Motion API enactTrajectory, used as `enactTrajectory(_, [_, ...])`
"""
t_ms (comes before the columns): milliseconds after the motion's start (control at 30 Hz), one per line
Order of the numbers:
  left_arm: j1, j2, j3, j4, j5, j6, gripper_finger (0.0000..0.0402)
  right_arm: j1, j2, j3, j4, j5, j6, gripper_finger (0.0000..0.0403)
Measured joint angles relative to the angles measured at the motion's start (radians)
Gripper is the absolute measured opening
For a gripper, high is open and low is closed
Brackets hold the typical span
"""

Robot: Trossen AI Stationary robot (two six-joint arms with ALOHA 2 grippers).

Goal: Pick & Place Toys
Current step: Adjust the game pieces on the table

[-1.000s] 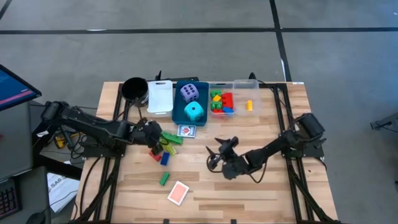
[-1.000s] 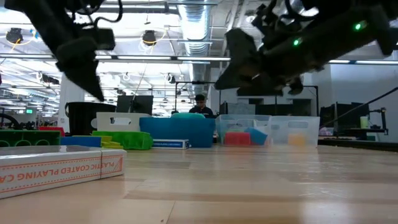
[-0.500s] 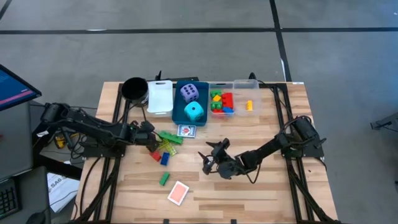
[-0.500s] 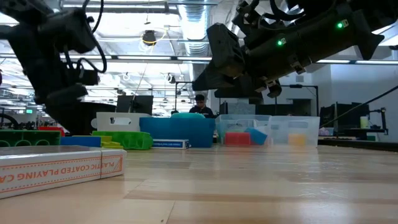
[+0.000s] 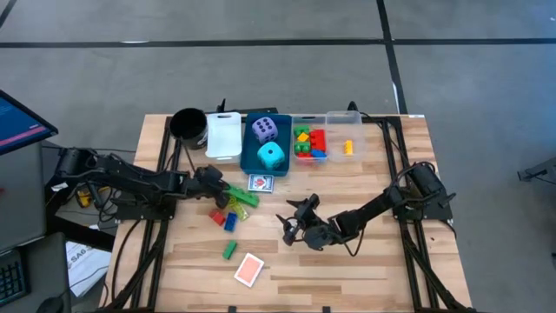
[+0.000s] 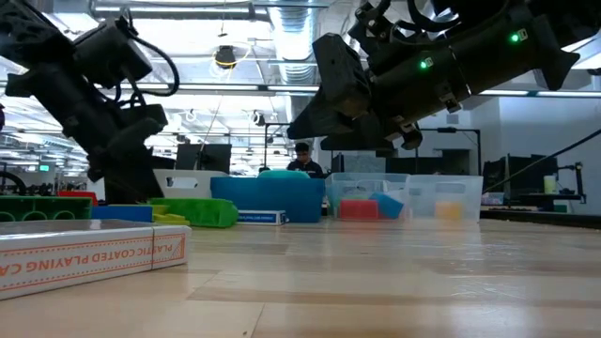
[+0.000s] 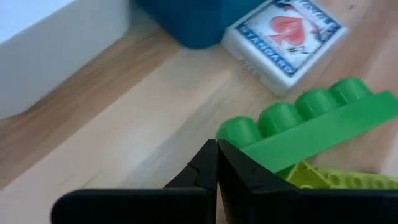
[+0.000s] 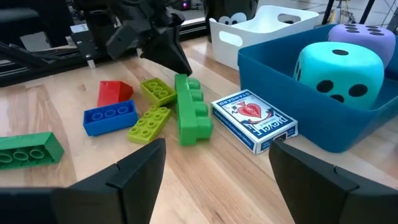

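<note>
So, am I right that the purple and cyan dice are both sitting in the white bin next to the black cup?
Not quite: the purple die and cyan die sit in the blue bin, as the high view shows. The white bin next to the black cup is a separate one.

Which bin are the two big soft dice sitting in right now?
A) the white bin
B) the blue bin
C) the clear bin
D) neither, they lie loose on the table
B: the purple die and the cyan die both sit inside the blue bin, between the white bin and the clear bin holding small bricks.
</note>
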Motion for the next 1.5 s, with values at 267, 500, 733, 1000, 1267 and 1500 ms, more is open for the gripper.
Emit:
enactTrajectory(267, [0.000, 0.000, -0.002, -0.041, 0.002, -0.060, 0.0000, 0.001, 0.000, 0.000, 0.000, -0.016, 0.000, 0.0282])
enactTrajectory(500, [-0.001, 0.000, -0.002, 0.002, 0.111, -0.055, 0.0000, 0.001, 0.000, 0.000, 0.000, -0.026, 0.000, 0.0282])
enactTrajectory(733, [-0.001, 0.000, -0.001, 0.115, 0.213, -0.021, 0.0000, 0.001, 0.000, 0.000, 0.000, -0.044, 0.000, 0.0282])
enactTrajectory(1000, [-0.001, 0.000, -0.001, -0.087, 0.064, -0.049, 0.0000, 0.001, 0.000, 0.000, 0.000, -0.049, 0.000, 0.0282])
enactTrajectory(1267, [-0.001, -0.003, 0.003, -0.220, 0.072, -0.123, 0.0000, -0.007, 0.000, 0.000, -0.001, -0.049, 0.000, 0.0282])
enactTrajectory(1500, [0.001, -0.003, 0.002, -0.233, 0.123, -0.138, 0.0000, -0.015, -0.001, 0.000, -0.001, -0.051, 0.000, 0.0282])
